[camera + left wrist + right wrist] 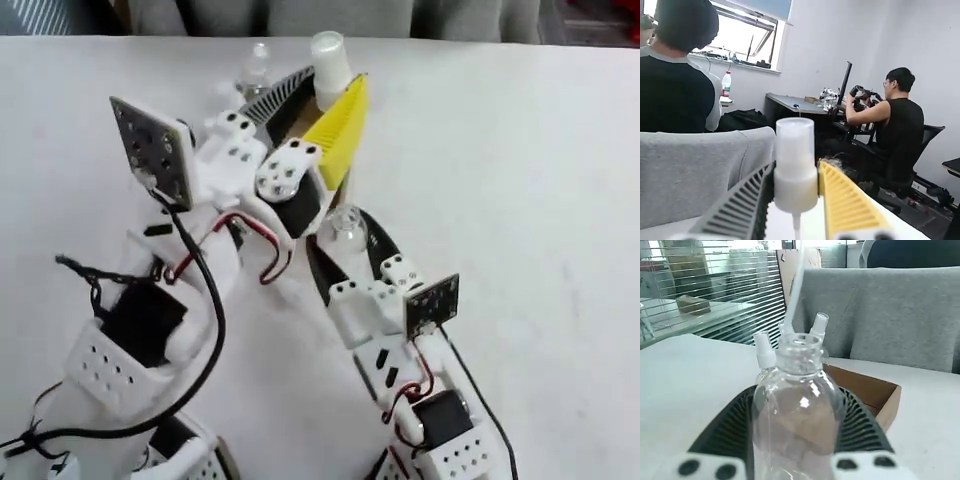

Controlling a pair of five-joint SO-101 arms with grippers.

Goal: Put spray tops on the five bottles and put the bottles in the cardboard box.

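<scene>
Clear plastic bottle (797, 420) pinched in my right gripper (350, 245), white spray top (795, 140) clamped in my left gripper (796, 172), I'd keep its thin tube (796, 285) centred in the neck (799, 347) while lowering.

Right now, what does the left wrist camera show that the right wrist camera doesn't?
Left wrist, not right: the spray top's head clamped in the grey-and-yellow left gripper. Right wrist, not left: the open clear bottle in the right gripper, the cardboard box and capped bottles behind. Both: the spray top's tube and a grey seat back.
</scene>
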